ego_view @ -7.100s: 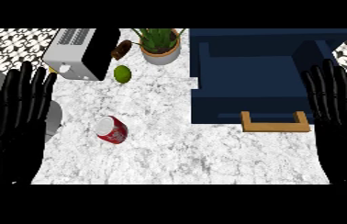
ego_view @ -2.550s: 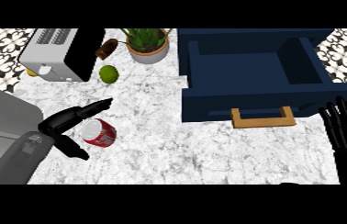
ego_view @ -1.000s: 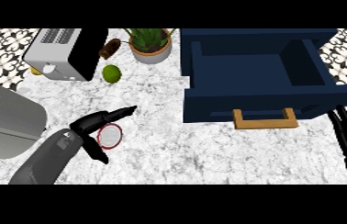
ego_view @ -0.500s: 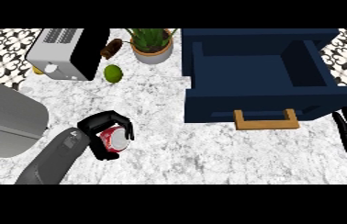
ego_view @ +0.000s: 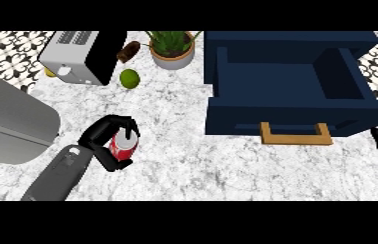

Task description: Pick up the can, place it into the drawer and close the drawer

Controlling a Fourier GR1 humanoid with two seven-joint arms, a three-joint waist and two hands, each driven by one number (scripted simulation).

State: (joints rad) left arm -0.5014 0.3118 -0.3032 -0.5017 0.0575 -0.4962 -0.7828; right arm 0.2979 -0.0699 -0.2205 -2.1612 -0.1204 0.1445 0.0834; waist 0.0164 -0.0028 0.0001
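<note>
A red can (ego_view: 124, 147) with a pale top stands on the marble counter at the lower left. My left hand (ego_view: 103, 136) is curled round it, fingers over its top and thumb below it. The open dark blue drawer (ego_view: 288, 118) fills the upper right, with a wooden handle (ego_view: 294, 134) on its front. Of my right hand only a dark sliver shows at the right edge (ego_view: 375, 137), too little to read.
A toaster (ego_view: 81, 57) stands at the back left, a green lime (ego_view: 130, 78) in front of it, a brown object (ego_view: 128, 50) and a potted plant (ego_view: 172, 49) at the back centre. A grey rounded object (ego_view: 22, 123) lies at the left edge.
My left hand came in from the left edge to the can and curled its fingers round it. The right hand has drawn out to the right edge.
</note>
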